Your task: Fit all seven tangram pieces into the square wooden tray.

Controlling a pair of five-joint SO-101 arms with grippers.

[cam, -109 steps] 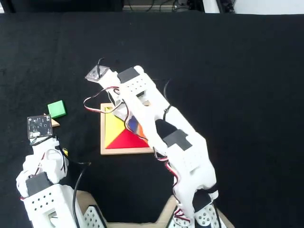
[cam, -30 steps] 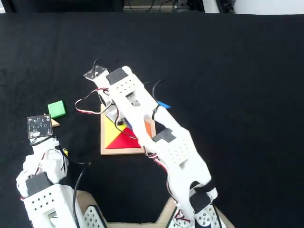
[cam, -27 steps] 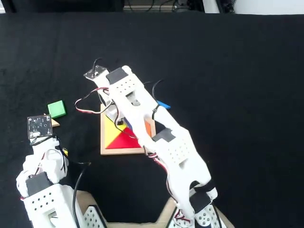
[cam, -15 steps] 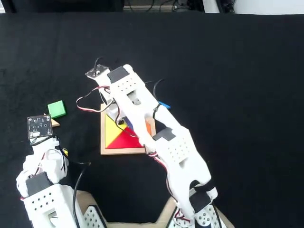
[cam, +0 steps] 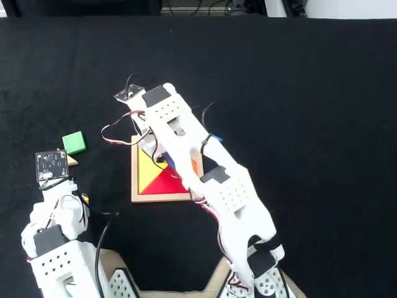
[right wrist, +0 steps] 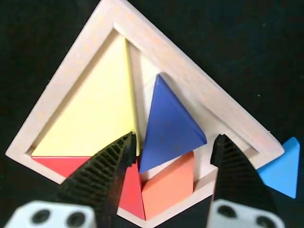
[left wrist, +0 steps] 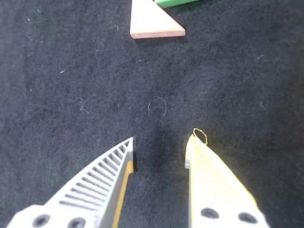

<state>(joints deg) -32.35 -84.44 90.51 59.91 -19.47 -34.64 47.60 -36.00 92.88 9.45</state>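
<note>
Tray [right wrist: 57,95] held four pieces [right wrist: 95,109]; light-blue piece [right wrist: 280,166], green piece [cam: 74,142], tan triangle [left wrist: 154,21] lay outside. Left gripper [left wrist: 161,137], right gripper [right wrist: 174,137]: jaws spread, empty.

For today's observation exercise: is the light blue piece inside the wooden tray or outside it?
Outside. The light blue piece lies on the black cloth, beyond the wooden rim of the tray.
</note>
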